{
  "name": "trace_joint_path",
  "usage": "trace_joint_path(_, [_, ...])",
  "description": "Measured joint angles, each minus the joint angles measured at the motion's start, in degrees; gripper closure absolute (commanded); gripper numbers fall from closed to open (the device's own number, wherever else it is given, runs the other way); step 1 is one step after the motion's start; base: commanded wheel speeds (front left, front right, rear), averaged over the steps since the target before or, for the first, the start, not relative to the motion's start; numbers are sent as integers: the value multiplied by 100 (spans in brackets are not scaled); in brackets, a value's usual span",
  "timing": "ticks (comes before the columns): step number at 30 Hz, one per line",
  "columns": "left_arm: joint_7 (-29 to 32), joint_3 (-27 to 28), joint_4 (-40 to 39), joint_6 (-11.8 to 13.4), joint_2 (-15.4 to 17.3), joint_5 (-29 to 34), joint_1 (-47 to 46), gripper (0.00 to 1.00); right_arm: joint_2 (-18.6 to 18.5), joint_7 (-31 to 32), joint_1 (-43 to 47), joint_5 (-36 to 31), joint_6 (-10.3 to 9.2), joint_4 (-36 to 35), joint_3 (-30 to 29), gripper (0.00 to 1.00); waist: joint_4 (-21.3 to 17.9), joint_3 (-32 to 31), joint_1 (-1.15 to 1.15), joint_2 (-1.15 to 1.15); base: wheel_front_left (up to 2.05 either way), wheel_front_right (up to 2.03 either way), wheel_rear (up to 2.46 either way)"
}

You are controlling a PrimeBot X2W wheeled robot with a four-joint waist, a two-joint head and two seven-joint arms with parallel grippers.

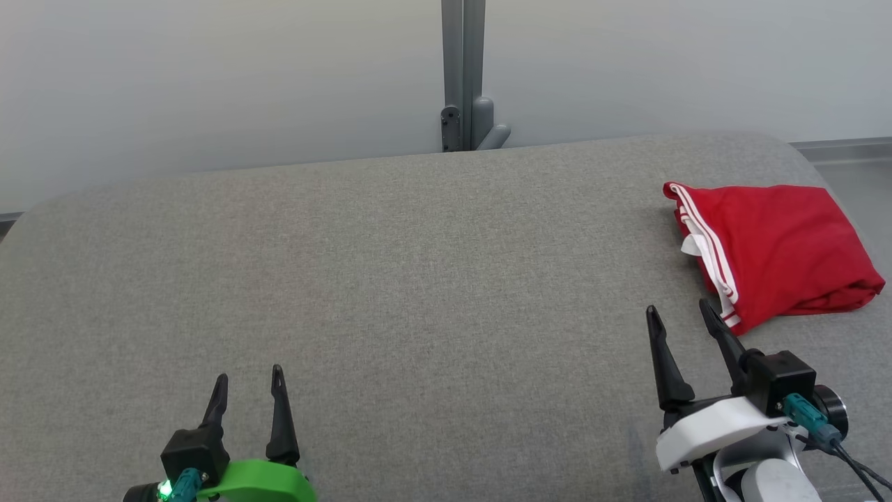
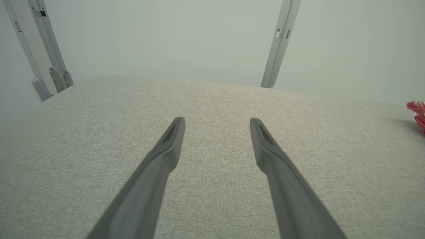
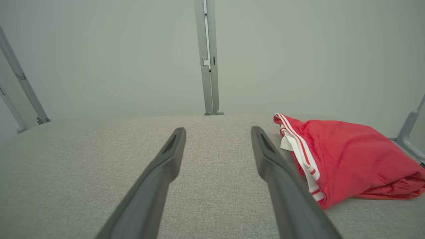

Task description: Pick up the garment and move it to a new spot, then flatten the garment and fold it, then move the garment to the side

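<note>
Garment (image 1: 773,251) lies folded on the table (image 1: 418,279), apparently set aside already. Right gripper (image 1: 678,308) sits just beside it, left gripper (image 1: 249,375) well apart; both spread, empty.

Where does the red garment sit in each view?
Head view: red garment, right side, just beyond the right gripper.
Left wrist view: a sliver at the right edge.
Right wrist view: right of centre, reaching the right edge.
Shared landmark: the grey padded surface under it.

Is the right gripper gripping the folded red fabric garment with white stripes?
No, the right gripper stands open and empty; the red garment lies beside it.
</note>
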Motion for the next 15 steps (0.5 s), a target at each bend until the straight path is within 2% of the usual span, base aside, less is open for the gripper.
trace_joint_path(5, [0,-16,-74,-3,0,18,46,0,10,24,173,282,1,-63,125,0,9,-1,0,0,0,0,0])
trace_joint_path(15, [0,-67,-110,-43,-1,42,81,0,9,15,219,303,0,-57,131,0,41,-28,0,0,0,0,0])
